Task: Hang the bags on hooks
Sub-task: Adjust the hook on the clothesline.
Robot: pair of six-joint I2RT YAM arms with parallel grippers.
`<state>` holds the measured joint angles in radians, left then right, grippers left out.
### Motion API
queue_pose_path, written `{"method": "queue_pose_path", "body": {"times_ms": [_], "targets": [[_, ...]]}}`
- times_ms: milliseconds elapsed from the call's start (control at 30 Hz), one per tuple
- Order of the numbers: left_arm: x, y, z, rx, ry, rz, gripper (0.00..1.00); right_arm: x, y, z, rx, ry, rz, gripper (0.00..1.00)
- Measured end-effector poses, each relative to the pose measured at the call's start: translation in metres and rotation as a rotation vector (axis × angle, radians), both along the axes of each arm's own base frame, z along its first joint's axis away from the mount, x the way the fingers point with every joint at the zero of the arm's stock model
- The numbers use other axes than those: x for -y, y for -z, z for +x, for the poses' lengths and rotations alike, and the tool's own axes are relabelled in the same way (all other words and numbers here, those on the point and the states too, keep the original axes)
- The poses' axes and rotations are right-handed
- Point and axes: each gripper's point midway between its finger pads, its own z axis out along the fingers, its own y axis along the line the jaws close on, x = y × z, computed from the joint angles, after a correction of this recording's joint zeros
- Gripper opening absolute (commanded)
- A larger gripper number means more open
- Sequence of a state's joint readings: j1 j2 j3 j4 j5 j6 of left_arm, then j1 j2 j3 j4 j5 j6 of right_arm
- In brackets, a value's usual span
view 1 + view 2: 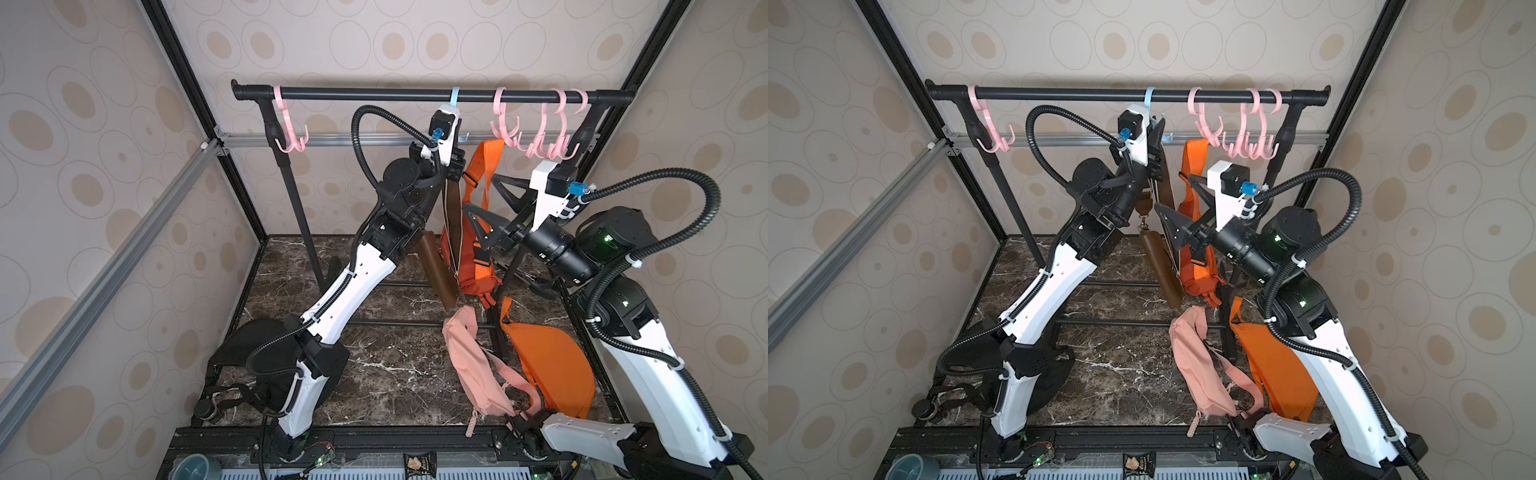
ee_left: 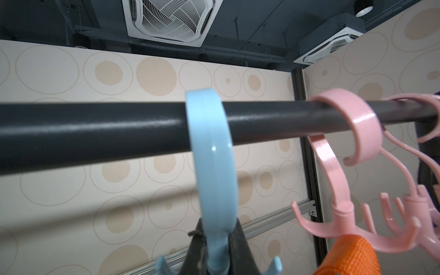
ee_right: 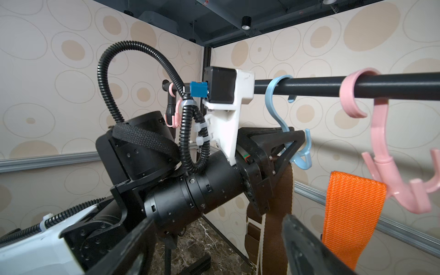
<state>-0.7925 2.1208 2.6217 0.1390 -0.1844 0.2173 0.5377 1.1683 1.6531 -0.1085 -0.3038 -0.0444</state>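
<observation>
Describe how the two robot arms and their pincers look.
Each arm has white shells over black joints: left arm, right arm. A black ribbed cable runs to a white camera bracket with a blue plug. The left pincer and right pincer have black triangular fingers.

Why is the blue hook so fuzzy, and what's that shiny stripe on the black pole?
In the left wrist view the blue hook is too close to the lens, so it blurs; the stripe on the black pole is glare. In the right wrist view the right claw's fingers blur too, but the brown strap looks sharp.
</observation>
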Motion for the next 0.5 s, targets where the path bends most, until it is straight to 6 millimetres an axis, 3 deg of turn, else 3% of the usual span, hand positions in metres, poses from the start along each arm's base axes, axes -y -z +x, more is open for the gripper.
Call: {"method": "queue_pose_path", "body": {"times_ms": [133,167,367,500], "targets": [[-0.001,0.000,0.001,0.006,-0.013,0.009,0.00,-0.006,0.005,0.010,-0.015,0.004,-0.021,0.86],[-0.001,0.001,0.002,0.006,-0.021,0.012,0.05,-0.008,0.007,0.013,-0.022,0.004,-0.028,0.86],[-0.004,0.011,0.007,-0.004,-0.066,0.074,0.60,-0.014,0.015,0.022,-0.048,0.004,-0.055,0.86],[-0.002,0.026,0.018,-0.032,-0.086,0.129,0.82,-0.014,0.014,0.024,-0.055,0.004,-0.058,0.86]]}}
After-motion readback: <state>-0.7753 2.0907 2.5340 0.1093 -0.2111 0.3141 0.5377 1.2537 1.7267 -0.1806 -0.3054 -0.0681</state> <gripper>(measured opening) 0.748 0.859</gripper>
